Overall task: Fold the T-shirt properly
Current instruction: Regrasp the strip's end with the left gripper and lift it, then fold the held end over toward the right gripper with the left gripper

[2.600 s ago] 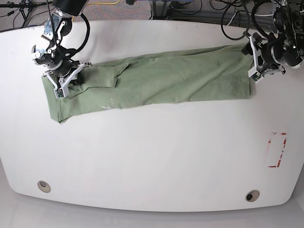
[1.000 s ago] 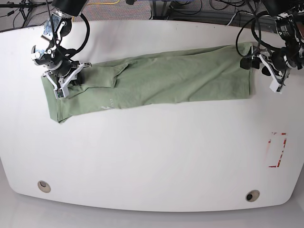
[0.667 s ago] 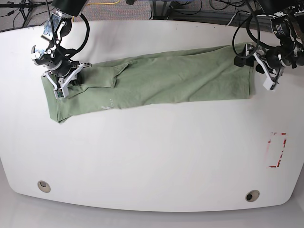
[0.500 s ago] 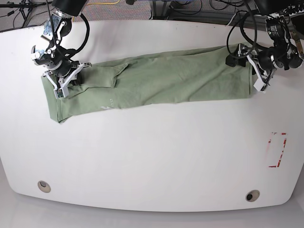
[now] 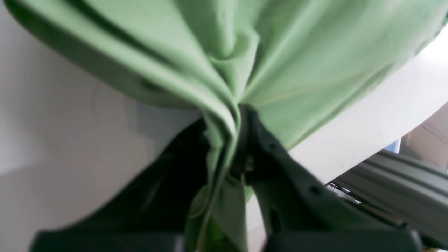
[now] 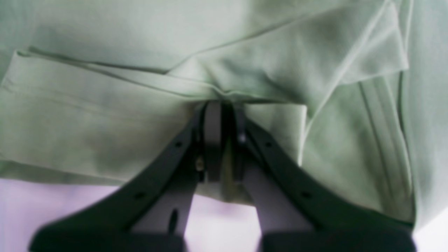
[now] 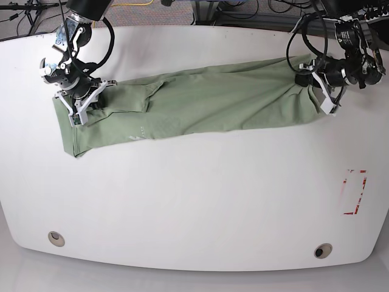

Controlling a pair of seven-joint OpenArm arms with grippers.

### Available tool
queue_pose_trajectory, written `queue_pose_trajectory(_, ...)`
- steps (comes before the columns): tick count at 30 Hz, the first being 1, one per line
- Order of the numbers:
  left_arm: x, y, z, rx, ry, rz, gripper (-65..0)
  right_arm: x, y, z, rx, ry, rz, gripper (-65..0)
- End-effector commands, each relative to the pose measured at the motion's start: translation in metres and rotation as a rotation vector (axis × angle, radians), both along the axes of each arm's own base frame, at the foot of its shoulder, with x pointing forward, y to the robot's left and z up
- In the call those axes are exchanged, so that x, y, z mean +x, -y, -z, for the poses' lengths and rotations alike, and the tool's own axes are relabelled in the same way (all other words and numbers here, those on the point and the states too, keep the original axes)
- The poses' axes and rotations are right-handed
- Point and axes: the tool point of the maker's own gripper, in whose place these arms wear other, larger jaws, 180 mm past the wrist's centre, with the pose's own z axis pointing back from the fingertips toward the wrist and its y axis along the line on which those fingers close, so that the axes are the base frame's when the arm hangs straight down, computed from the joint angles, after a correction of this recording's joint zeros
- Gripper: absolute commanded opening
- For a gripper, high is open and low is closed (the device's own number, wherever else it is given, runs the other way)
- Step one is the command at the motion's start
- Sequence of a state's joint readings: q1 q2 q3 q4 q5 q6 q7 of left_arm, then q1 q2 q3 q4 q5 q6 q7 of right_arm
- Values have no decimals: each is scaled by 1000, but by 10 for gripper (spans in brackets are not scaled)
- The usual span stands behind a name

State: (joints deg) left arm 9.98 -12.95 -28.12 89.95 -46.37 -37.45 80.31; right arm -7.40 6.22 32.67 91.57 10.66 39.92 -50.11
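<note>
Base view: T-shirt point(image 7: 206, 103) lengthwise-folded on table point(image 7: 194, 201); left end effector point(image 7: 311, 85), right end effector point(image 7: 82, 103) both clamped onto it.

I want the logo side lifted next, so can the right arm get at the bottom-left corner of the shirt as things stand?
Probably yes, but not straight away. The right gripper is shut on the shirt just above that corner, with folds of the shirt around it. It would have to release its grip first.

I can read no words, brands or numbers anywhere. The pale sage-green knit T-shirt point(image 7: 200, 103) near the table's far edge bears a small white chest mark point(image 7: 137, 133), too tiny to make out. A red-outlined rectangle point(image 7: 355, 192) marks the white table point(image 7: 194, 201) near its right edge.
</note>
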Motion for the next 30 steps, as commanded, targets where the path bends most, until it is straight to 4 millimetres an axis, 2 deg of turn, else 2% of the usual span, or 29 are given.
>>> queue_pose_trajectory(1, 13, -10, -19, 25, 62, -21, -635, -1, 9, -3, -33, -9, -1, -610)
queue_pose_trajectory(6, 25, -15, -47, 79, 158, -17, -647, -1, 9, -3, -33, -11, -1, -610)
queue_pose_trajectory(10, 35, 0, -68, 115, 237, 49, -647, -2, 9, -2, -33, -12, -1, -610)
queue_pose_trajectory(18, 45, 37, -74, 97, 268, 178, -647, -3, 8, -2, -33, -14, -3, -610)
queue_pose_trajectory(25, 41, 77, -69, 43, 261, 273, -647, -3, 8, -2, -33, -15, -3, -610)
queue_pose_trajectory(30, 53, 104, -78, -12, 303, 299, -647, -3, 9, -2, -37, -17, -3, -610)
